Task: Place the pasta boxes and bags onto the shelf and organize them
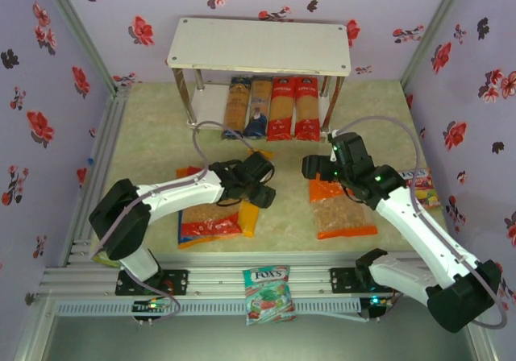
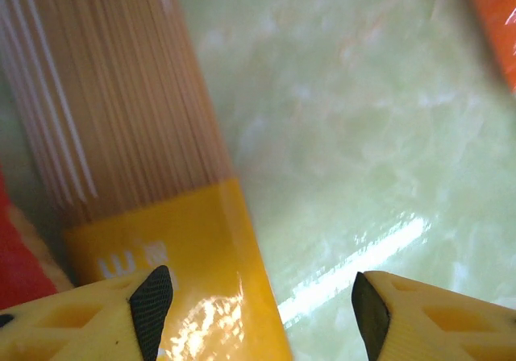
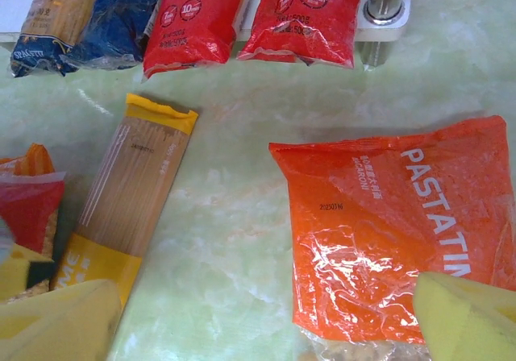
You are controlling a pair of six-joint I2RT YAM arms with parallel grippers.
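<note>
Left hand [image 2: 260, 300] partly closed, straddling edge of yellow pack [image 2: 185, 248]; right hand [image 3: 262, 321] wide over orange bag [image 3: 379, 216].

A two-tier shelf of white boards on metal legs [image 1: 258, 22] is standing upright. On its lower board two dark blue, tan-windowed spaghetti packs [image 1: 235, 107] and two red spaghetti packs [image 1: 280, 111] are lying side by side. Before the shelf a clear yellow-ended spaghetti pack [image 3: 133, 184] is lying slanted, an orange plastic pasta bag [image 3: 387, 224] toward its right end, and a red plastic pasta bag [image 1: 211, 226] farther out leftward.

A staged robot test booth: floral-papered walls [image 1: 56, 47], aluminium rail frame [image 1: 210, 280], marble-look tabletop [image 1: 153, 135].
</note>
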